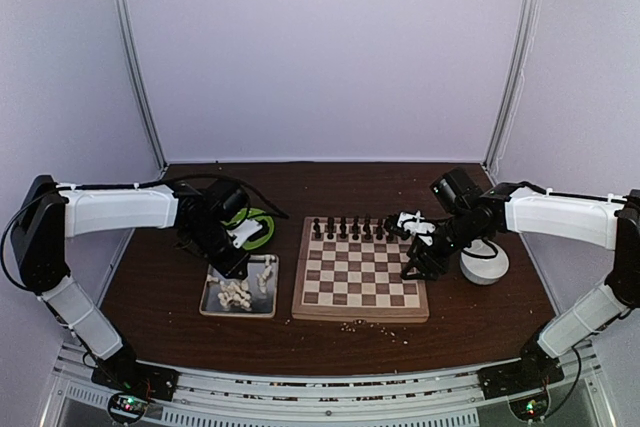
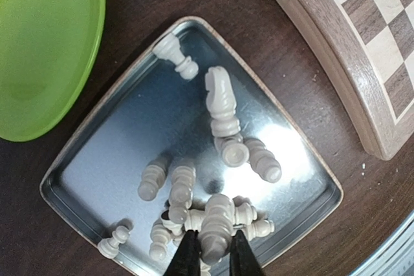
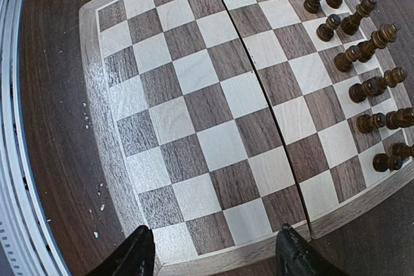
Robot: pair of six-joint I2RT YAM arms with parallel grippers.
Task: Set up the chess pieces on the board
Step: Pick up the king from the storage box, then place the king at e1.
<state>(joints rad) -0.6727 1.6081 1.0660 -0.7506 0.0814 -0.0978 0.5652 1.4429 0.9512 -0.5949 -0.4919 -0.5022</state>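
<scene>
Cream piece pinched in your left end effector over the tray; right end effector open above the board.

Too small from above to tell apart: chess pieces in the tray left of the board. Cut off at the picture edge: green plate farther from the board. Partly hidden by the left gripper: one cream piece
</scene>
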